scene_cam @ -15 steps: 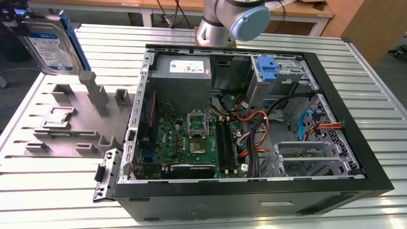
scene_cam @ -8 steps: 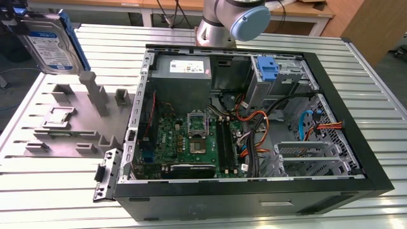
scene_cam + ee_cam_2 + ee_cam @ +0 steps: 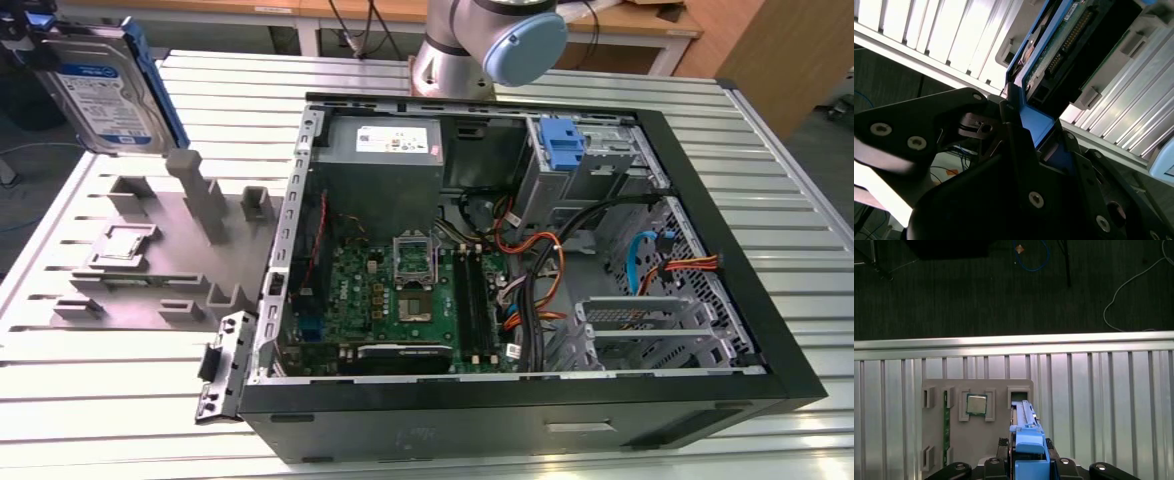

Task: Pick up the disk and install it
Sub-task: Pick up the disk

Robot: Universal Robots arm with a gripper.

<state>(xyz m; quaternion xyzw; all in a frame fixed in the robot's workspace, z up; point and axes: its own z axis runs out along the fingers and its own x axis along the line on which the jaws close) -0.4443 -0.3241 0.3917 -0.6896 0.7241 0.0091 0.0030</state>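
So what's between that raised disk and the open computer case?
In the exterior view, a grey holder tray with a tall upright post stands on the slatted table between the disk and the computer case.

An open black computer case [image 3: 534, 425] lies on the ribbed silver desk [image 3: 120, 410], green motherboard [image 3: 387, 300] inside; beside it a grey plastic tray [image 3: 167, 280] carries a small square silver chip [image 3: 976, 404] and a green memory strip [image 3: 946, 427]

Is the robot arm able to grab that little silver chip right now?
Probably not: its fingers are full, shut on the disk. The chip itself lies uncovered in the grey holder.
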